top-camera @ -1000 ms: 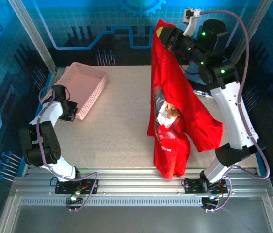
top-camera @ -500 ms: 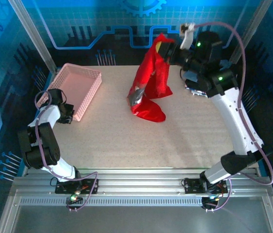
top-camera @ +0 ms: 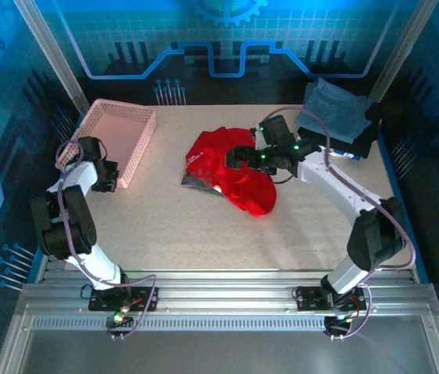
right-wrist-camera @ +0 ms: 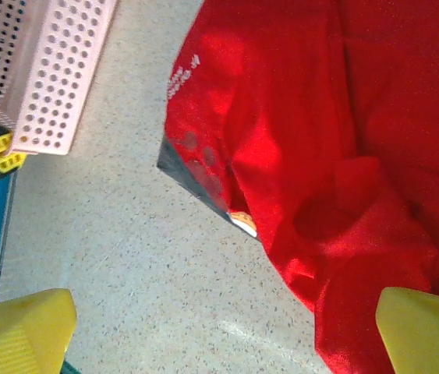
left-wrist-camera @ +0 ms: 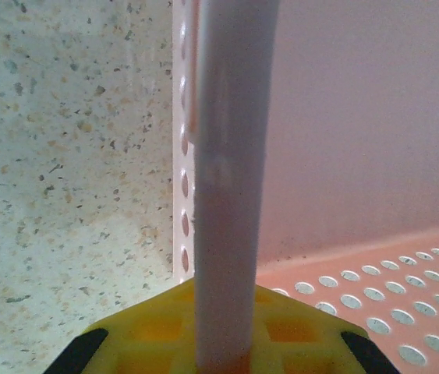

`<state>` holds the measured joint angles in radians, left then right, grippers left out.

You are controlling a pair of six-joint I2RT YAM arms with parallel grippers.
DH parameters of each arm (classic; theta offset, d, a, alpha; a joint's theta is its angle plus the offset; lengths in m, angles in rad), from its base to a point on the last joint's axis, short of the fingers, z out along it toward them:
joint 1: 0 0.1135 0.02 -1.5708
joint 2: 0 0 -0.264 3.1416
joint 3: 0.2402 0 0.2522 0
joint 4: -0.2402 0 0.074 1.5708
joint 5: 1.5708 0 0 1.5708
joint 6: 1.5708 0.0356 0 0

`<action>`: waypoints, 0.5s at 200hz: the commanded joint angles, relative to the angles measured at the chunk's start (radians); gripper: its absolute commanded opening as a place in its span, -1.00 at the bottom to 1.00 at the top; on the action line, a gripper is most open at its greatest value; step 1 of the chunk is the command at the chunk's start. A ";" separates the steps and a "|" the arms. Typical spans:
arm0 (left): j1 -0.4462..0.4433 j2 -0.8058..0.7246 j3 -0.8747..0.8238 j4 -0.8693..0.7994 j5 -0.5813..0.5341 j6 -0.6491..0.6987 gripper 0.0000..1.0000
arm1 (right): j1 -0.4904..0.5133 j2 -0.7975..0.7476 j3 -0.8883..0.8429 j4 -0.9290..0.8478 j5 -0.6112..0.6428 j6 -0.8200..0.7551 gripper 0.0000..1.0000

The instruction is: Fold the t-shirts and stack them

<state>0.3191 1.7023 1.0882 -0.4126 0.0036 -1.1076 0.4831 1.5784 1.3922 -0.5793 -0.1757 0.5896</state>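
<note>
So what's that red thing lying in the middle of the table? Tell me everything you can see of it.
It is a bright red t-shirt of soft cloth. It lies crumpled in a loose heap, not folded, near the middle of the speckled table. A dark printed patch with a spot of white and orange peeks out at its left edge, with small white lettering beside it. The right hand is just above it, fingers spread wide, gripping nothing.
</note>
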 commanded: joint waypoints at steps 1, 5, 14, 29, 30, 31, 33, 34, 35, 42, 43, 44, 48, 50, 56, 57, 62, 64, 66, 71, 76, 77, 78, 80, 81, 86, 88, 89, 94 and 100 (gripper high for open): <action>0.011 0.052 0.013 -0.003 0.044 -0.085 -0.92 | -0.009 -0.118 -0.019 -0.075 0.039 -0.079 0.99; 0.011 0.057 0.015 0.002 0.046 -0.092 -0.91 | -0.010 -0.132 -0.029 -0.084 0.045 -0.083 0.99; 0.011 0.070 0.028 0.006 0.044 -0.103 -0.92 | -0.016 -0.161 -0.058 -0.095 0.051 -0.092 1.00; 0.011 0.097 0.045 0.032 0.051 -0.124 -0.90 | -0.041 -0.201 -0.117 -0.108 0.056 -0.086 1.00; 0.011 0.098 0.045 0.034 0.051 -0.125 -0.90 | -0.044 -0.201 -0.121 -0.110 0.057 -0.084 1.00; 0.011 0.100 0.045 0.035 0.052 -0.127 -0.90 | -0.047 -0.203 -0.125 -0.112 0.057 -0.082 1.00; 0.010 0.104 0.046 0.038 0.052 -0.131 -0.90 | -0.052 -0.208 -0.132 -0.116 0.059 -0.077 1.00; 0.011 0.106 0.046 0.040 0.052 -0.132 -0.90 | -0.056 -0.210 -0.135 -0.117 0.059 -0.074 1.00; 0.011 0.108 0.048 0.041 0.052 -0.134 -0.90 | -0.059 -0.211 -0.139 -0.120 0.060 -0.072 1.00; 0.009 0.117 0.050 0.054 0.052 -0.144 -0.89 | -0.081 -0.223 -0.167 -0.126 0.061 -0.057 1.00; 0.008 0.119 0.050 0.056 0.052 -0.145 -0.89 | -0.084 -0.225 -0.172 -0.128 0.060 -0.056 1.00; 0.009 0.119 0.050 0.058 0.052 -0.145 -0.89 | -0.088 -0.227 -0.175 -0.129 0.060 -0.054 1.00; 0.009 0.125 0.051 0.062 0.052 -0.148 -0.89 | -0.101 -0.233 -0.191 -0.132 0.057 -0.047 1.00; 0.009 0.127 0.054 0.064 0.053 -0.150 -0.88 | -0.105 -0.236 -0.198 -0.132 0.056 -0.044 1.00; 0.008 0.138 0.061 0.067 0.058 -0.150 -0.88 | -0.123 -0.245 -0.218 -0.134 0.055 -0.034 1.00; 0.008 0.140 0.063 0.067 0.059 -0.149 -0.88 | -0.126 -0.247 -0.220 -0.133 0.054 -0.033 1.00; 0.008 0.148 0.070 0.072 0.066 -0.150 -0.87 | -0.137 -0.256 -0.238 -0.129 0.048 -0.028 1.00; 0.006 0.151 0.072 0.073 0.067 -0.149 -0.86 | -0.141 -0.260 -0.243 -0.126 0.044 -0.027 1.00; 0.006 0.153 0.074 0.076 0.069 -0.148 -0.86 | -0.145 -0.264 -0.251 -0.123 0.041 -0.027 1.00; 0.006 0.158 0.077 0.082 0.072 -0.149 -0.83 | -0.152 -0.271 -0.264 -0.115 0.034 -0.027 1.00; 0.005 0.161 0.077 0.092 0.074 -0.148 -0.78 | -0.156 -0.279 -0.276 -0.108 0.030 -0.027 1.00; 0.005 0.162 0.077 0.095 0.075 -0.148 -0.77 | -0.157 -0.279 -0.278 -0.107 0.029 -0.027 1.00; 0.005 0.162 0.078 0.098 0.076 -0.148 -0.75 | -0.158 -0.280 -0.280 -0.106 0.028 -0.027 1.00; 0.005 0.163 0.078 0.102 0.077 -0.149 -0.71 | -0.160 -0.282 -0.283 -0.104 0.028 -0.027 1.00; 0.004 0.163 0.078 0.105 0.078 -0.149 -0.69 | -0.161 -0.283 -0.285 -0.103 0.026 -0.028 1.00; 0.004 0.164 0.078 0.120 0.086 -0.152 -0.53 | -0.165 -0.286 -0.291 -0.101 0.025 -0.030 1.00; 0.005 0.166 0.078 0.127 0.091 -0.152 -0.45 | -0.167 -0.286 -0.294 -0.101 0.024 -0.030 1.00; 0.004 0.166 0.078 0.130 0.092 -0.152 -0.41 | -0.167 -0.287 -0.296 -0.101 0.024 -0.031 1.00; 0.002 0.166 0.078 0.146 0.103 -0.151 -0.20 | -0.172 -0.284 -0.302 -0.102 0.020 -0.033 1.00; 0.002 0.167 0.081 0.163 0.119 -0.148 0.03 | -0.180 -0.282 -0.308 -0.102 0.014 -0.034 1.00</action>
<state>0.3191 1.8217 1.1717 -0.2913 0.0277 -1.2270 0.3237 1.3323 1.1053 -0.6704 -0.1349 0.5499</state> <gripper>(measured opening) 0.308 0.997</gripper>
